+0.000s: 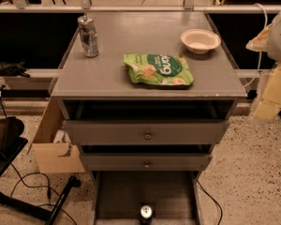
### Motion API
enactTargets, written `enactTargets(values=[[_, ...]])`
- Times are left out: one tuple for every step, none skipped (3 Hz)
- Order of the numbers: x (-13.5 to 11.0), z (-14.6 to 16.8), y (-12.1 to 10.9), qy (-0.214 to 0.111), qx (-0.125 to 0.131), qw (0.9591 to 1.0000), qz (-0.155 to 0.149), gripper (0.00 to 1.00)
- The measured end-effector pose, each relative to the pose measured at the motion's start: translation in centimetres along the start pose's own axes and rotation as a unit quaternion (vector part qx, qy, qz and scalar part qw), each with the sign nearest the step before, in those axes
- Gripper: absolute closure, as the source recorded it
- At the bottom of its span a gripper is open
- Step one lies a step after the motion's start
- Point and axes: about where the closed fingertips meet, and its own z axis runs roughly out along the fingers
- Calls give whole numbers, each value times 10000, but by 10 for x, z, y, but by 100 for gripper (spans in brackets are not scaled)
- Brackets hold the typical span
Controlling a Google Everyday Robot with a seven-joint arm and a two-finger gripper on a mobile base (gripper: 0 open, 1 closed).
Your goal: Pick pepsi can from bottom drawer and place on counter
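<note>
The pepsi can [146,213], dark with a silver top, stands upright on the dark floor of the bottom drawer [117,196]. The drawer is pulled out, and the can is near its front middle, at the lower edge of the view. The grey counter [107,74] tops the cabinet above it. My gripper [273,86] shows as a pale blurred shape at the right edge of the view. It is beside the counter's right side, high above the can and far to its right, and it holds nothing that I can see.
On the counter stand a silver-grey can [88,35] at the back left, a green snack bag [159,70] in the middle and a white bowl [200,40] at the back right. Two knobbed drawers [147,134] sit slightly open. A cardboard box [54,149] and cables lie at the left.
</note>
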Motion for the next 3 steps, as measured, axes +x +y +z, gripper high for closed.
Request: enactTargets(values=[[0,0,0,0,0,10000,0,0],[14,26,14,-378,-84,9992,33,0],[41,72,39,-881,-232,9956,210,0]])
